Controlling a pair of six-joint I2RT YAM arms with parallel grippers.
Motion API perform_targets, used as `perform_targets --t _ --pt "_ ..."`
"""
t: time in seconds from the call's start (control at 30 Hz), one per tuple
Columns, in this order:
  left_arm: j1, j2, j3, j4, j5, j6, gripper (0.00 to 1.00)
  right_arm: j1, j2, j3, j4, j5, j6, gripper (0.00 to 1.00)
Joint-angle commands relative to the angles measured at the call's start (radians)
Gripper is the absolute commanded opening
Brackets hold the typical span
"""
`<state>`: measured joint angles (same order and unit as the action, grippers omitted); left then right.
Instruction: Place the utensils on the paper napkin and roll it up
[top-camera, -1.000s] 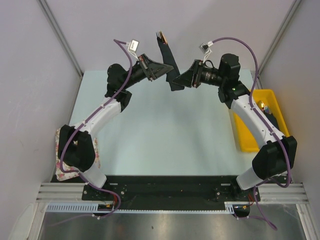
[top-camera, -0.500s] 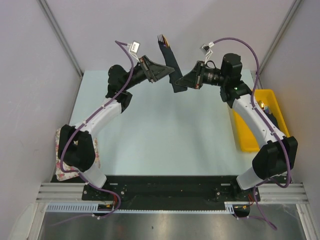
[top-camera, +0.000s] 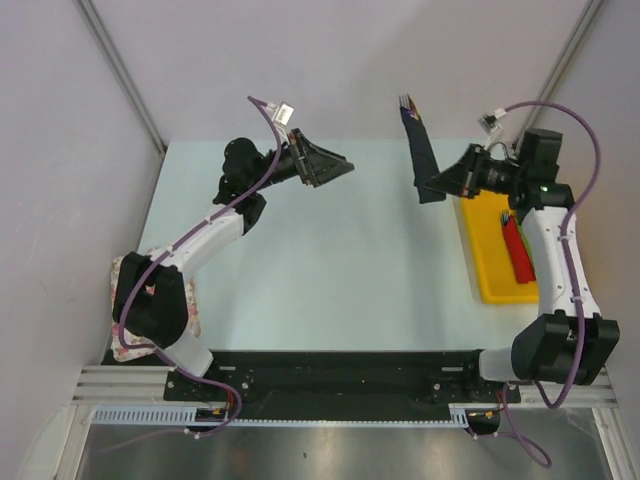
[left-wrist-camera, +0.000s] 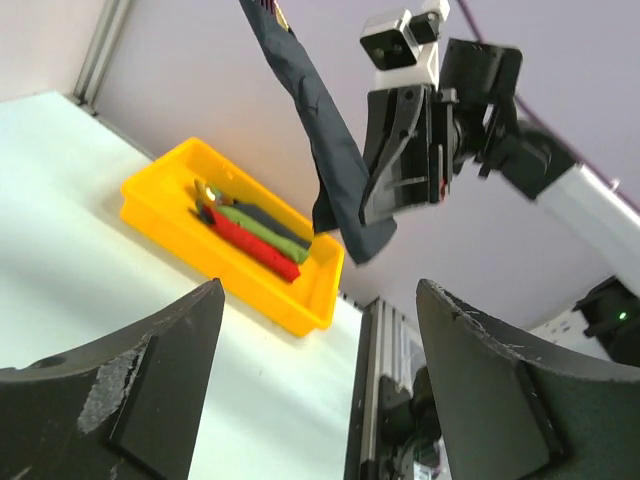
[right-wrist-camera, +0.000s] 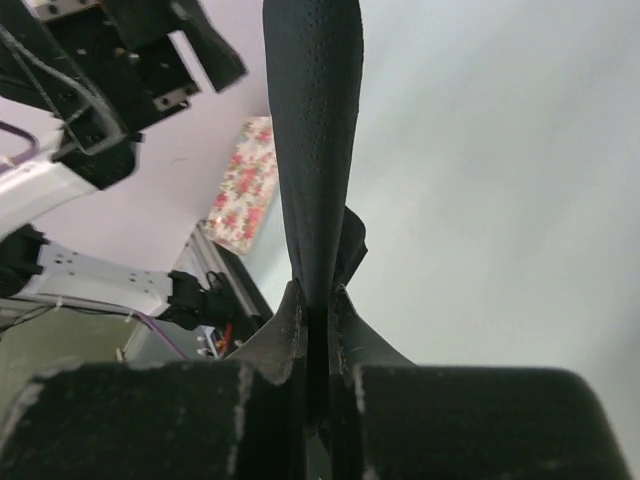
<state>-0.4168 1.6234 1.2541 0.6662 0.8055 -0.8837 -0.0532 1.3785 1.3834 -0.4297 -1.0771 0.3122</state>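
Both arms, the left arm (top-camera: 210, 230) and the right arm (top-camera: 560, 270), wear white shells between black joint housings. A purple cable (top-camera: 262, 108) loops behind each set of fingers to a small white connector (top-camera: 284, 112). The left gripper (left-wrist-camera: 320, 290) has black wedge fingers (left-wrist-camera: 150, 390), scuffed grey along their edges.

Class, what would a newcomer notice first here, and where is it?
The black napkin roll stands in mid-air just right of the middle, pinched at its lower end by the right gripper. Opposite it the left gripper hangs open and empty. A yellow tray holding a red roll sits at the right edge of the table.
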Motion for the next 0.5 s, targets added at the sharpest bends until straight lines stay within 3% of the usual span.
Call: perform_targets --t 0.0,0.23,0.33,0.47 --pt "-0.025 -0.100 -0.005 -0.108 0.047 0.228 0.82 -0.170 -0.049 -0.020 -0.411 -0.063 -0.310 0.00" --pt "-0.060 -0.163 -0.039 -0.258 0.037 0.397 0.82 -0.511 0.100 0.064 -0.933 -0.026 -0.961 0.00" --pt "-0.065 -0.172 -0.056 -0.257 0.034 0.399 0.82 -0.620 0.191 0.074 -1.087 0.011 -1.120 0.00" --pt "-0.071 -0.175 -0.062 -0.251 0.034 0.405 0.82 -0.701 0.273 0.052 -1.086 0.054 -1.186 0.00"
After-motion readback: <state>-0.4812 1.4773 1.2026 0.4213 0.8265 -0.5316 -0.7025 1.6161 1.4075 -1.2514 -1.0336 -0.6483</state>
